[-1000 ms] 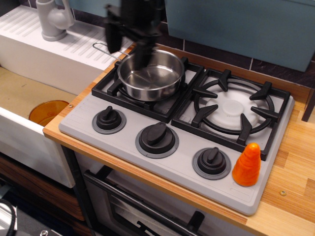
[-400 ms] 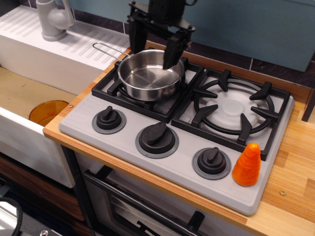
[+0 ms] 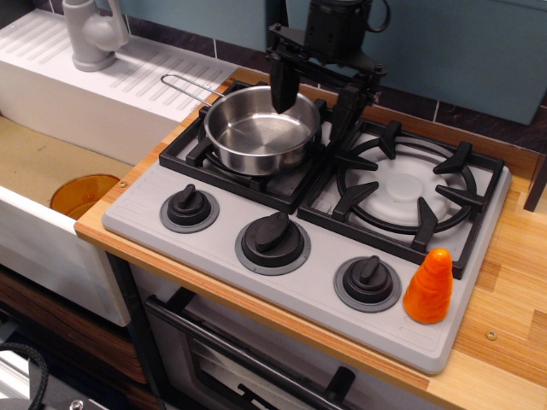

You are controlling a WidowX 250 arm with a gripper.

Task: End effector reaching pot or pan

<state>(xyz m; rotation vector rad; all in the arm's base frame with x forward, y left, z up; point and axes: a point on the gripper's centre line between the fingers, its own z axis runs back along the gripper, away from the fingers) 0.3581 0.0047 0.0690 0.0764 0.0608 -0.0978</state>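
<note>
observation.image: steel pan (image 3: 259, 130) sits on the left burner grate (image 3: 253, 166) of the grey stove (image 3: 282, 256), wire loop handle (image 3: 186, 85) pointing back-left from the pan toward the white sink drainboard (image 3: 102, 94). Pan looks empty.

Claw (image 3: 314, 102) hangs over the pan's right rim, jaws spread wide, holding nothing. Left finger (image 3: 283, 85) is above the pan's inner back-right edge; the other finger (image 3: 346, 107) is outside the pan, right of its wall, over the gap between the two grates. Cannot tell whether either finger touches the rim.

Right of the pan: second grate with the white burner disc (image 3: 402, 188). In front of the pan: three black knobs (image 3: 273, 239) in a row. Orange cone-shaped object (image 3: 428, 286) stands on the stove's front-right corner, well apart from the pan. Wooden tabletop (image 3: 504, 342) carries the stove. Grey faucet (image 3: 90, 34) far back-left of the pan; orange bowl (image 3: 81, 195) in the sink, front-left of the pan.
</note>
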